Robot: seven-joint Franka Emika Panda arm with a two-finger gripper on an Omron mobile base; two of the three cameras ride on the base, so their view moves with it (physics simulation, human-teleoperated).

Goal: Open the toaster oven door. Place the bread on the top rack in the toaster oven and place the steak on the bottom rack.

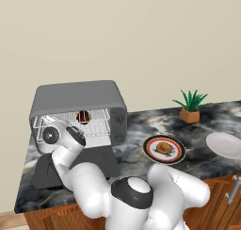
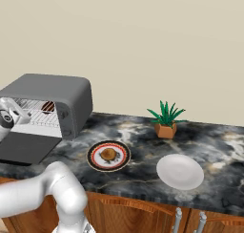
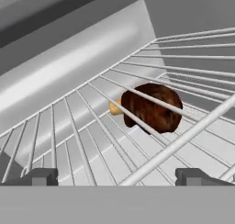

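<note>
The grey toaster oven [image 1: 77, 97] [image 2: 52, 86] stands at the counter's left with its door [image 1: 75, 167] [image 2: 26, 147] lowered flat in front. My gripper [image 1: 76, 131] [image 2: 19, 111] [image 3: 118, 177] is at the oven mouth, open, with nothing between its fingertips [image 3: 43, 176]. The dark brown steak [image 3: 149, 107] [image 1: 83, 116] [image 2: 47, 106] lies inside on a wire rack [image 3: 92, 140]. Wires of a nearer rack [image 3: 183, 138] cross in front of it. The golden-brown bread [image 1: 164, 147] [image 2: 108, 154] sits on a red-rimmed plate [image 1: 177, 156] [image 2: 94, 156] right of the oven.
A white plate [image 1: 225, 145] [image 2: 180, 171] lies on the dark marble counter [image 1: 141, 125] further right. A potted plant [image 1: 190, 106] [image 2: 165, 120] stands near the wall. Wooden cabinet fronts [image 2: 138, 213] run below the counter edge.
</note>
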